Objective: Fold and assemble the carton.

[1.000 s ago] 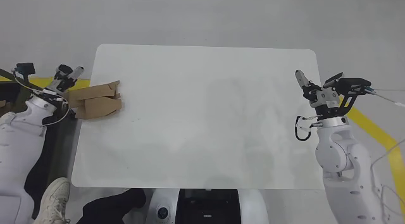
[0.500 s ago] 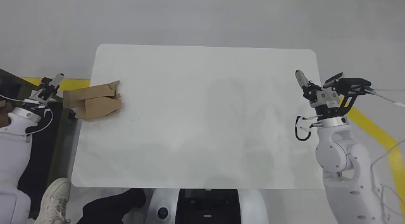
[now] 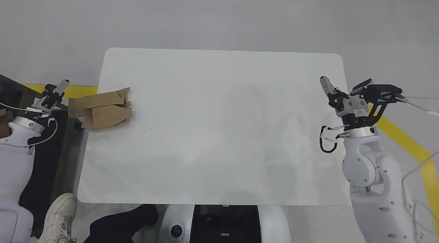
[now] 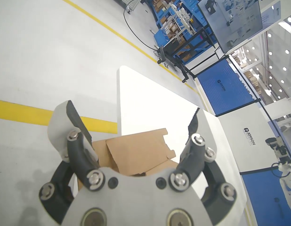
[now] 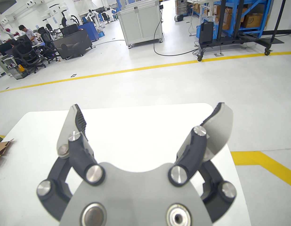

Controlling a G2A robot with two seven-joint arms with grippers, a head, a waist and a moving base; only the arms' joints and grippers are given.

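We see the carton (image 3: 103,110) lying at the left edge of the white surface (image 3: 219,140). It is brown cardboard, mostly flat with a few flaps partly raised, and its left end sticks out past the edge. We can make out no print on the cardboard from here.

The left end effector (image 3: 53,93) sits off the surface, just beyond the carton's overhanging end. In the left wrist view its 2 fingers stand wide apart (image 4: 132,116) and clamp nothing, with the carton (image 4: 138,147) showing past them.

The right end effector (image 3: 343,86) is at the right edge of the surface, well apart from the carton. Its fingers are spread (image 5: 147,111) and hold nothing.

A white panel (image 4: 249,137) in the room beyond the surface carries a dark logo with lettering. Yellow lines (image 5: 159,66) mark the floor.
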